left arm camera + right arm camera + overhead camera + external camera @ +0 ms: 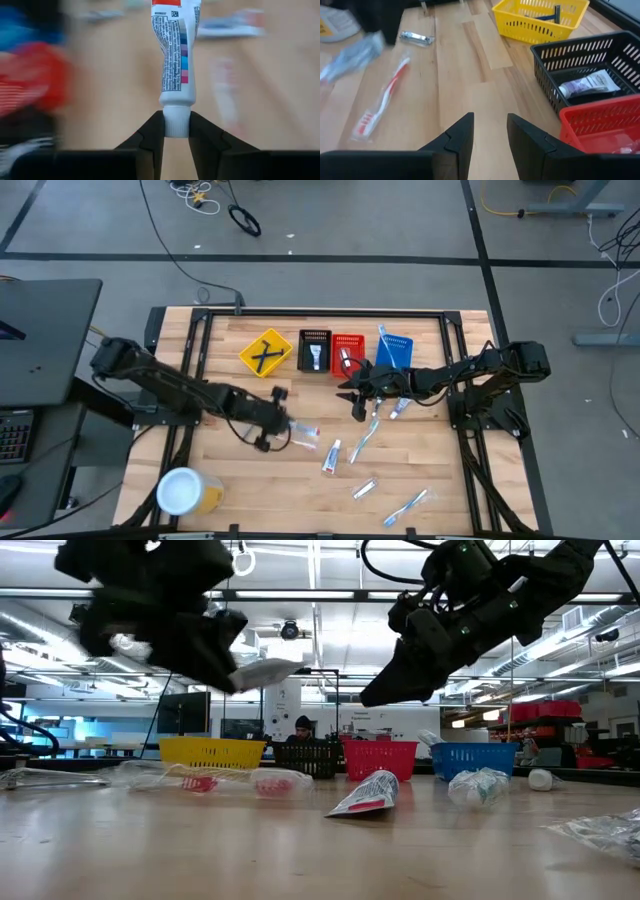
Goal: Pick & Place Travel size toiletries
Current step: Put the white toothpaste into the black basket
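My left gripper (288, 429) is above the middle of the table, shut on a small white toothpaste tube (176, 50) with print and coloured squares. In the low view the tube (265, 670) hangs in the air, well above the wood. My right gripper (490, 135) is open and holds nothing. It hovers (352, 395) just in front of the red basket (347, 352). More toiletries lie flat on the table: a tube (332, 455), a wrapped toothbrush (365, 438), a silvery packet (365, 488) and another toothbrush (408, 505). My left gripper pinches the tube's white cap (176, 124) between its two fingers (152, 135), one on each side. The fingers come from the table's left, slanting downward. The tube's body points straight away from them toward the right, lifted clear of the table.
A row of small baskets stands at the far edge: yellow (267, 352) with dark razors, black (314, 350) holding a tube, red, and blue (394, 350). A large yellow jar with a white lid (185, 490) stands near the left front corner. Bare wood lies between the jar and the scattered items.
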